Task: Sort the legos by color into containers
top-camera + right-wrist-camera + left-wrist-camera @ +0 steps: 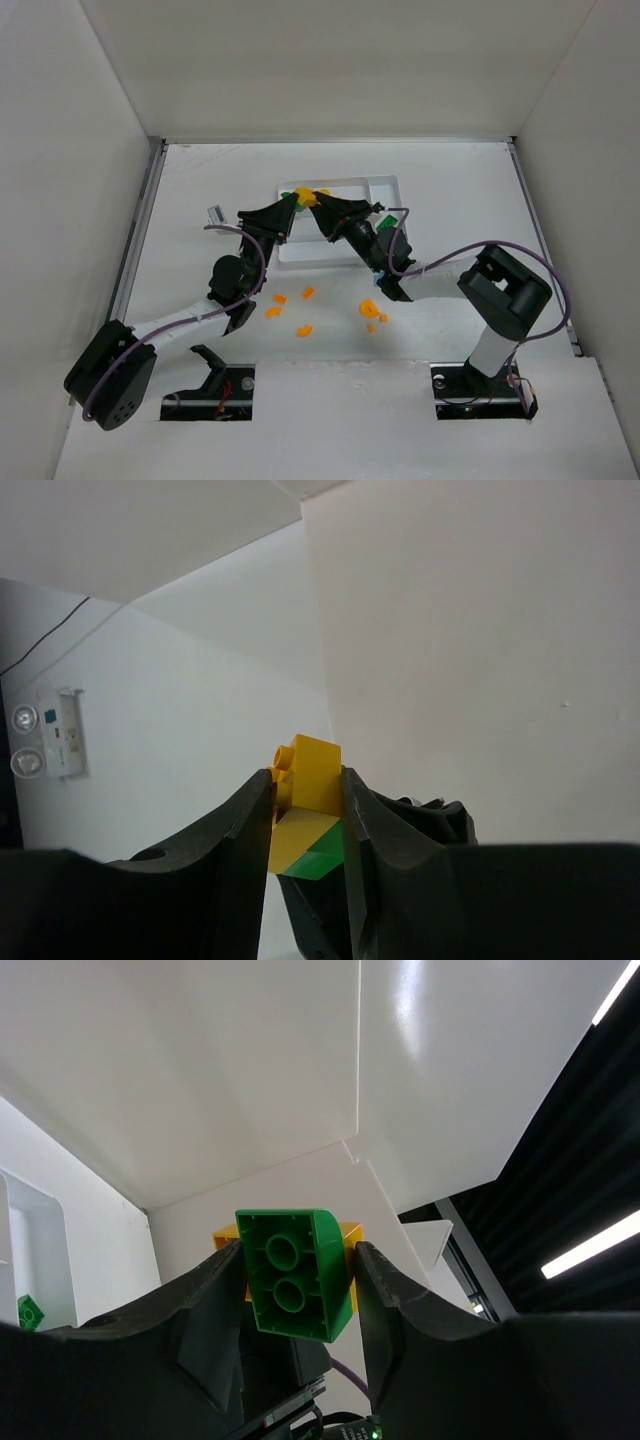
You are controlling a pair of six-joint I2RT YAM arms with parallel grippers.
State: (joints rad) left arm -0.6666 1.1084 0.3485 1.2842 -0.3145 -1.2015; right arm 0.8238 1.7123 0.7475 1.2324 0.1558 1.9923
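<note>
Both grippers meet in the air over the white tray [388,184]. Between them is a joined pair of legos: a green brick [290,1275] with a yellow brick [312,770] stuck to it. My left gripper [298,1260] is closed round the green brick, whose hollow underside faces the camera, with the yellow brick's edge [350,1235] peeking out behind it. The right gripper [307,780] is shut on the yellow brick, with a corner of the green brick [325,855] below it. From above, the pair [306,198] shows between the left gripper [292,207] and the right gripper [320,208].
Several orange pieces [303,330] lie scattered on the table in front of the tray, between the two arms. Another green brick [381,216] lies in the tray's right part. A small grey object [215,214] sits left of the tray. White walls enclose the table.
</note>
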